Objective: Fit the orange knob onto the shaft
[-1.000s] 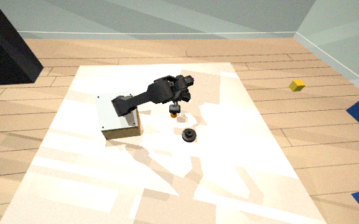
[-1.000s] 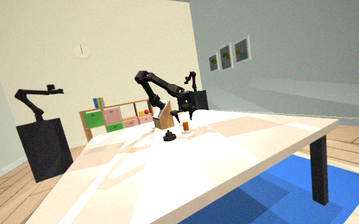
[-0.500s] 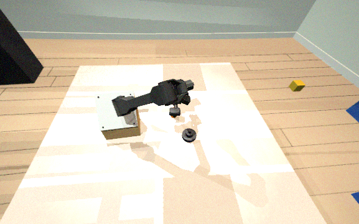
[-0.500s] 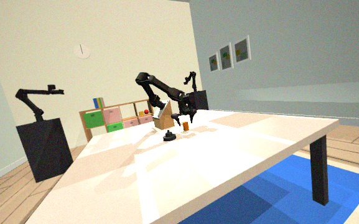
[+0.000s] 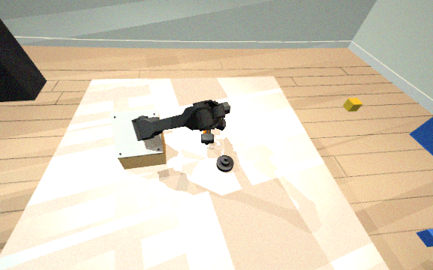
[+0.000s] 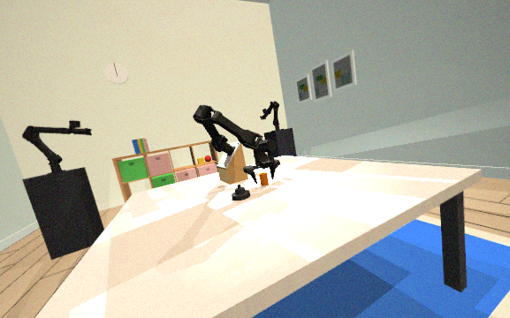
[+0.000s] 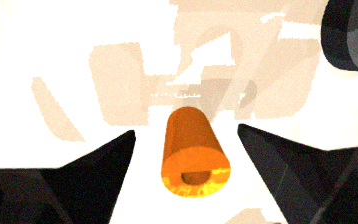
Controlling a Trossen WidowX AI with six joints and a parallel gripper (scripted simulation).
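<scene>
The orange knob (image 5: 204, 131) (image 6: 263, 179) (image 7: 196, 157) stands upright on the table with its hole facing up. The hole's flat side seems to face the top of the wrist view, though shading makes this unsure. My gripper (image 6: 264, 180) (image 7: 187, 131) is open, pointing down, with one finger on each side of the knob and a gap on both sides. It holds nothing. The dark round pedestal (image 5: 221, 167) (image 6: 240, 195) (image 7: 336, 45) stands a short way from the knob, at the wrist view's upper right. Its shaft (image 5: 225, 160) (image 6: 239, 188) points up; the flat side cannot be seen.
My arm's base sits on a wooden box (image 5: 145, 161) (image 6: 235, 171) with a sloped pale top, beside the knob. The table (image 5: 269, 232) (image 6: 325, 221) carries light and shadow patches. Other arms on black stands and a shelf are in the background, off the table.
</scene>
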